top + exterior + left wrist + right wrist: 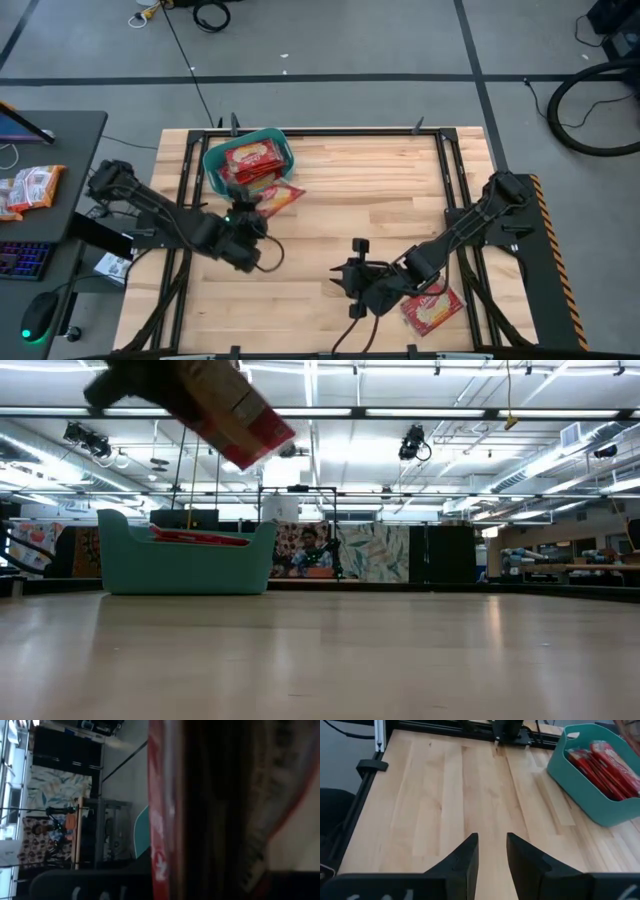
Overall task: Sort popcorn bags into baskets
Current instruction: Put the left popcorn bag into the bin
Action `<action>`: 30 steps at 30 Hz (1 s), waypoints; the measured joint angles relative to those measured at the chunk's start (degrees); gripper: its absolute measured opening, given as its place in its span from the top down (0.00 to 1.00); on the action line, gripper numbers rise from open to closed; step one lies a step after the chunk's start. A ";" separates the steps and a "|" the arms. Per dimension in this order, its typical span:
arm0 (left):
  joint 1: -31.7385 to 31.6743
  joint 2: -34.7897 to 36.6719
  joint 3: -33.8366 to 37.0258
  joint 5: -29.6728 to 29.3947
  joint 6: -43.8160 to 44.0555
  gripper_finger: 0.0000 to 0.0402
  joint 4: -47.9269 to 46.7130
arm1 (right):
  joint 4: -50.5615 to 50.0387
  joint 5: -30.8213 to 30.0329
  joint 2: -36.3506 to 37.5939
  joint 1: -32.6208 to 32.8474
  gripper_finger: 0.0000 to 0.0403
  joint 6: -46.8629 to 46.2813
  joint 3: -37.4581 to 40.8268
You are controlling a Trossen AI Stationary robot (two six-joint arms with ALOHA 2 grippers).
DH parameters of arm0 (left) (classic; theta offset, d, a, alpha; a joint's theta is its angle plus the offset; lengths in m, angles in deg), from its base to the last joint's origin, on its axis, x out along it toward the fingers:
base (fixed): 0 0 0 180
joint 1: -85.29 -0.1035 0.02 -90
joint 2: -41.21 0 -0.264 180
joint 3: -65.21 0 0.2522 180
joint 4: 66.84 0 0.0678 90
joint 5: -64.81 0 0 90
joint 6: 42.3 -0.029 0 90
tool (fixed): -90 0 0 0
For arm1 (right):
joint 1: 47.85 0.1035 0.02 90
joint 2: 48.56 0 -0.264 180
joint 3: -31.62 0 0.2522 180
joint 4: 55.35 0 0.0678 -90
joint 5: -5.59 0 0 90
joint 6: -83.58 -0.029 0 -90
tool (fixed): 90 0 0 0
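A red bag was held aloft in the left hand, just right of the teal basket at the far left of the bench. In the basket other bags were stacked. 1 more bag lay flat at the near right edge, beside the right hand, whose fingers were narrowly parted with nothing between them.

The bags were judged light, flat and limp, with a slick film that could slide in a weak grip. An edge or corner was judged the best place to pinch, since a flat face offers the fingers nothing.

The tilt and height of the held bag above the bench were given only by the low view. The bag at the near right was shown only by the high view. The basket's contents standing on edge were seen best from the right wrist. The left wrist view was half filled by the held bag.
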 joint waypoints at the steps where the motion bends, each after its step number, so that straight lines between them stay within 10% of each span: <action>1: -0.90 1.86 2.36 -0.09 -1.96 0.91 2.28 | 0.01 0.01 -0.02 0.11 0.74 0.00 0.02; 16: -20.72 27.91 29.67 14.04 -35.33 0.91 40.95 | 2.15 0.05 -0.06 -0.14 0.74 1.09 0.04; 30: -44.67 30.48 41.98 25.28 -43.22 0.91 62.26 | 2.20 0.46 -0.08 -0.12 0.74 1.07 0.04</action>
